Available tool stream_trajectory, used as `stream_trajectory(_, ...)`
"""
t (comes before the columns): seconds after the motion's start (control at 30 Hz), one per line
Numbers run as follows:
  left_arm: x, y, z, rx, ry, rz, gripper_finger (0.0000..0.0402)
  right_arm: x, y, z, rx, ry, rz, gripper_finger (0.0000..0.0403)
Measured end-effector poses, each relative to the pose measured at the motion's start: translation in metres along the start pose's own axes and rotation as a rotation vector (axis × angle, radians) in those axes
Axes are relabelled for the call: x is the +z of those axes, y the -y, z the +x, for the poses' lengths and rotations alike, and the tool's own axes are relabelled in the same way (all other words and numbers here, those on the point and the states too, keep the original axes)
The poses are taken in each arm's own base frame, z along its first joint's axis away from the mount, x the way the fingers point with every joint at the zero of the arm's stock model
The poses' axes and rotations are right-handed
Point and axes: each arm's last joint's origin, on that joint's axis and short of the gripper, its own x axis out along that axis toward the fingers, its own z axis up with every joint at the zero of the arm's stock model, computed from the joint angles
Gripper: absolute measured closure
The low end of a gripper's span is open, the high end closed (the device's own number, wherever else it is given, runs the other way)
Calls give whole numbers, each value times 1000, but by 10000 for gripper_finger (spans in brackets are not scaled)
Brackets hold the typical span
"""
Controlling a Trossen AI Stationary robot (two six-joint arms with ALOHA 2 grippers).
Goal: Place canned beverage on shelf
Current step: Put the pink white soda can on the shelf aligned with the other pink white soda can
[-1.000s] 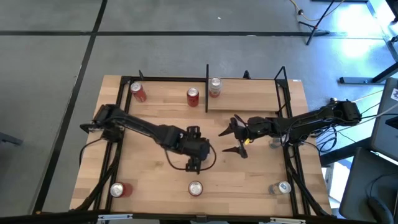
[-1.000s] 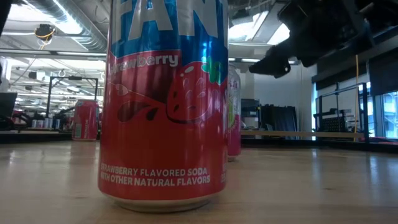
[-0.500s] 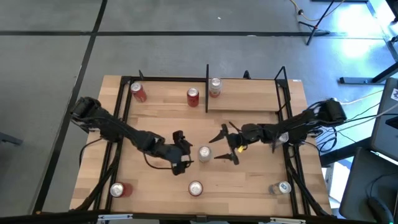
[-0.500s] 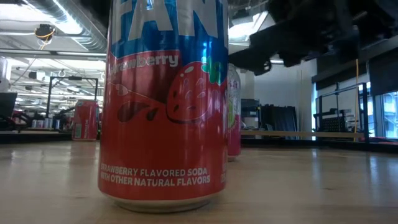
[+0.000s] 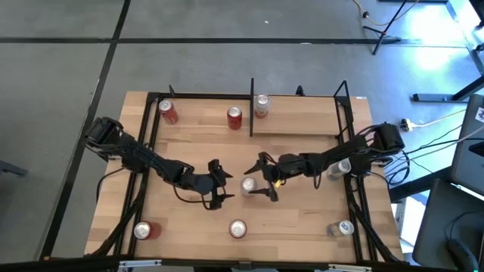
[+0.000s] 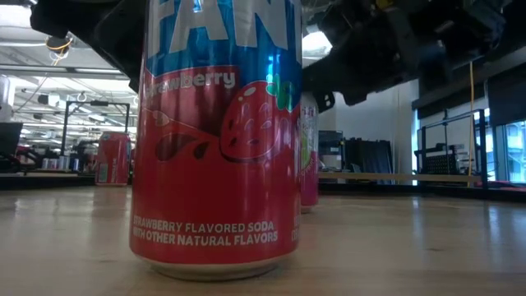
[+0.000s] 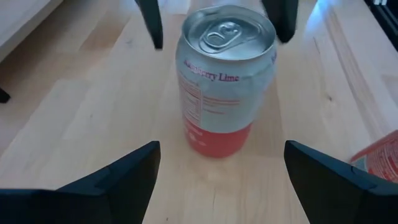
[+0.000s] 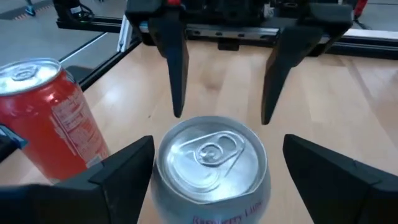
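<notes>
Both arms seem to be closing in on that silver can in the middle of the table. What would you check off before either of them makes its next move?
1. Silver can upright on the table: ok.
2. Right gripper open and around the can: ok; its fingers straddle it without pressing.
3. Left gripper out of the way: not ok; it is open, facing the same can from the other side, close to the right gripper's fingers.
4. Free spot on the shelf: ok; the part right of the divider holds one can at its end.
5. Path to the shelf free: cannot tell.
</notes>
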Motion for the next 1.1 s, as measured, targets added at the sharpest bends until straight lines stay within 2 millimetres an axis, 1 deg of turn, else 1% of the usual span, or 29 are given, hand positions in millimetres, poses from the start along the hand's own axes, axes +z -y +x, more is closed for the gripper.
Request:
stream_trajectory(0.23,1,-1,0,5,3,-3,76,-12,0,8,10,-21,2,63)
stream_trajectory(0.4,1,-2,1,14,6,-4,76,-16,1,12,8,-2,0,65)
stream_trajectory(0.5,1,-2,1,13,6,-4,76,-16,1,13,8,1,-1,88)
stream_trajectory(0.63,1,-2,1,13,6,-3,76,-15,1,12,8,6,-2,150)
stream_trajectory(0.73,1,-2,1,12,5,-3,76,-12,1,9,8,0,-1,151)
stream_trajectory(0.8,1,-2,1,10,5,-5,76,-6,0,4,6,5,-3,151)
stream_trajectory(0.9,0,-1,0,-5,1,-8,76,11,0,-8,-10,24,-27,151)
stream_trajectory(1.0,1,-1,0,-6,2,-9,76,27,1,-27,-73,3,-78,151)
stream_trajectory(1.1,1,-1,0,-6,3,-9,76,40,9,-49,-155,-24,-122,151)
